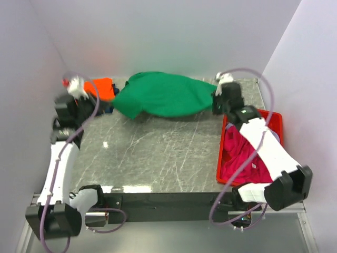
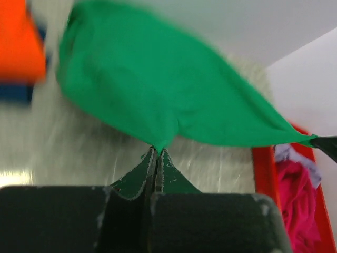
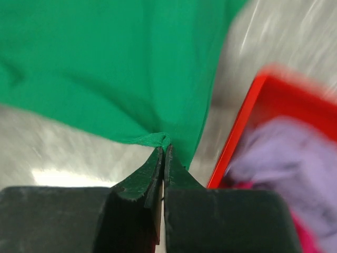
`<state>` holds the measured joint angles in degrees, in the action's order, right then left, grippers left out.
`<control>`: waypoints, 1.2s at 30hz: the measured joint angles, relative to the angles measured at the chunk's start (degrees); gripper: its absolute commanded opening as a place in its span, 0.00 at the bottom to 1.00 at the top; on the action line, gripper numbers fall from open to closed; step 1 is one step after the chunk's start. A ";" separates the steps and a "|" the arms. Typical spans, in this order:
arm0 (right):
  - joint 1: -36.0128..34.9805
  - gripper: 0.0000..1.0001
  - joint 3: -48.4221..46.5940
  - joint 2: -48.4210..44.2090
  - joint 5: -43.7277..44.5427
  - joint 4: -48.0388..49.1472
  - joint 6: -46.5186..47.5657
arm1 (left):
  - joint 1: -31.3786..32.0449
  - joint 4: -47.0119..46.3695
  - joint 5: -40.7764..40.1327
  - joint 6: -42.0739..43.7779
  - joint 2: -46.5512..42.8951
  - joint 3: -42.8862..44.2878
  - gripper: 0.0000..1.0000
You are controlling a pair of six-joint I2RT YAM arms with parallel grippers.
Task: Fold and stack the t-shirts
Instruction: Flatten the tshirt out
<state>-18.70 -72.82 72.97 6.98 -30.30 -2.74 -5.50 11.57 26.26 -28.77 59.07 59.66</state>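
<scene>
grey marbled bench [image 1: 158, 153], white walls [image 1: 158, 31] around; the green t-shirt [image 1: 168, 95] is stretched over its far side. left jaws are pinched tight on one cloth edge, right jaws likewise on the opposite edge.

Table [image 1: 158, 153]: grey marbled top, pale streaks.
Far left: orange t-shirt [image 1: 101, 87], folded, atop navy t-shirt [image 2: 16, 94].
Far ctr: green t-shirt [image 1: 168, 95], stretched L-R; contact w/ top unclear.
Right edge: red bin [image 1: 219, 158], long side near-far.
</scene>
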 measured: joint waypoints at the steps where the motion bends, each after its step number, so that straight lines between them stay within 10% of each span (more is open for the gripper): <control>1: 0.00 0.00 3.43 0.72 -0.39 0.44 -0.39 | 0.00 0.59 -0.63 -0.92 -2.08 -5.35 0.01; 8: 0.00 0.00 12.90 3.23 -1.95 0.87 -3.85 | 0.39 6.34 -5.22 -5.16 -16.33 -23.96 0.01; 36: -7.80 0.00 22.53 -9.35 3.78 -6.64 -13.94 | 0.72 32.52 -5.79 -3.19 -33.22 -15.52 0.09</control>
<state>-26.50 -50.28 63.61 10.76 -36.95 -16.69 -4.78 44.10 20.47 -31.97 25.85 44.14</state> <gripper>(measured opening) 0.016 0.034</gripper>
